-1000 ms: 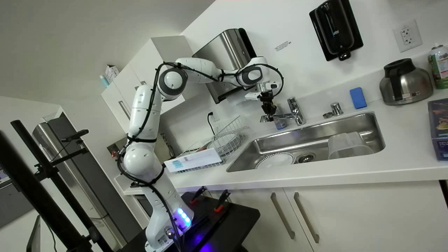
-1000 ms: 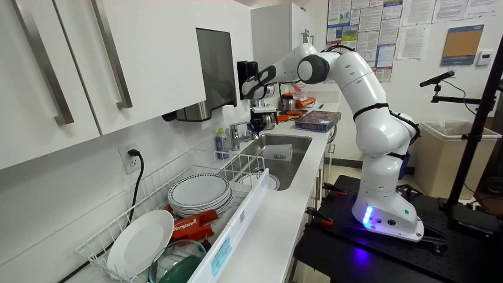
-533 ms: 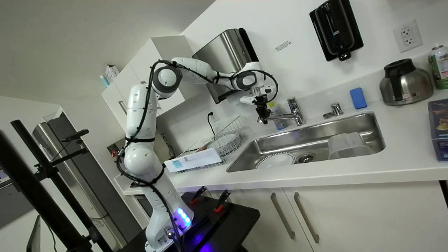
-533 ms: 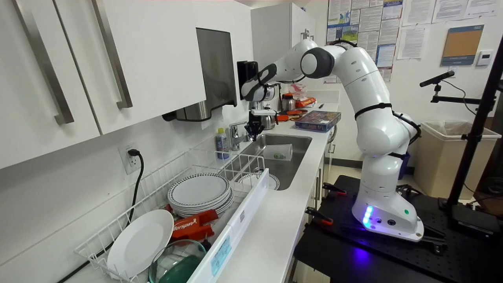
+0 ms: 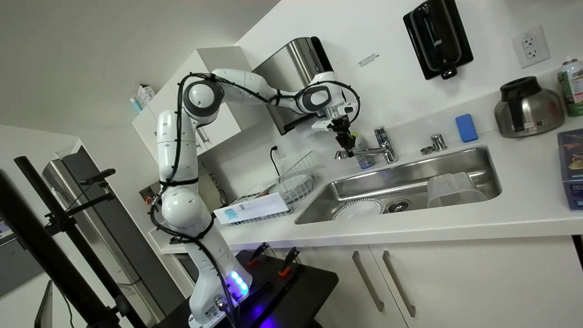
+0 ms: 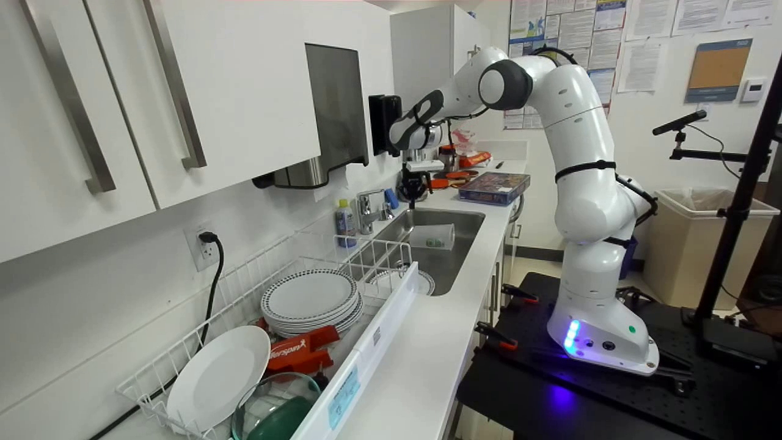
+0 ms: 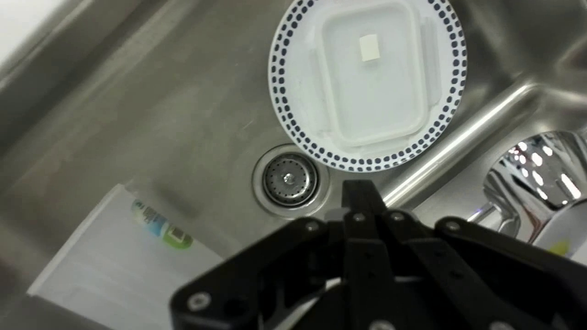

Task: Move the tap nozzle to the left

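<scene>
The tap nozzle (image 5: pixel 340 155) is a shiny silver spout running left from the faucet body (image 5: pixel 386 148) in an exterior view. My gripper (image 5: pixel 350 151) overlaps the spout just right of its end there. In an exterior view, the nozzle (image 6: pixel 370 218) is near the wall, and my gripper (image 6: pixel 412 201) is to its right, over the sink. In the wrist view, the nozzle's rounded chrome head (image 7: pixel 532 169) is at the right. My black fingers (image 7: pixel 365 198) are together, empty and left of it. The rest of the spout is hidden behind the gripper. I cannot tell whether they touch.
The steel sink (image 5: pixel 314 216) holds a dotted-rim plate (image 5: pixel 360 208) and a clear container (image 5: pixel 455 191). A bottle (image 6: pixel 345 221) stands behind the spout. A wire dish rack (image 6: pixel 287 263) stands beside the sink. A blue sponge (image 5: pixel 465 127) leans on the back wall.
My gripper dipped, then rose and moved away from the wall, to the right in an exterior view. The arm's elbow has drawn back. The nozzle's end appears slightly farther left in an exterior view.
</scene>
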You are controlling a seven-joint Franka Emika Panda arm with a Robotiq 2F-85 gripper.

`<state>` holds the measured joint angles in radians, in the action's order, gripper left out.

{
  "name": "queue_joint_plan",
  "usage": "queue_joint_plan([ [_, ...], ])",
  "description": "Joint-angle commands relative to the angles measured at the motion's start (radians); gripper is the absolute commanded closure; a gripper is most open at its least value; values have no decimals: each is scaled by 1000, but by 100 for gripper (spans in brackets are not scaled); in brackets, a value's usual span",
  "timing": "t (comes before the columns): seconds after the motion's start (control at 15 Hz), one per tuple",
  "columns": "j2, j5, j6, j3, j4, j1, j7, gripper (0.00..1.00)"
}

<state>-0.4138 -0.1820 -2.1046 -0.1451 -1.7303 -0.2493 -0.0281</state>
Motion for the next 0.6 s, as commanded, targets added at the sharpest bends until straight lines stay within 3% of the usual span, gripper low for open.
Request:
queue_joint_plan([
  [0.0, 150, 61, 30, -38, -97, -16, 64, 100],
  [0.53, 302, 140, 87, -85, -131, -27, 155, 100],
])
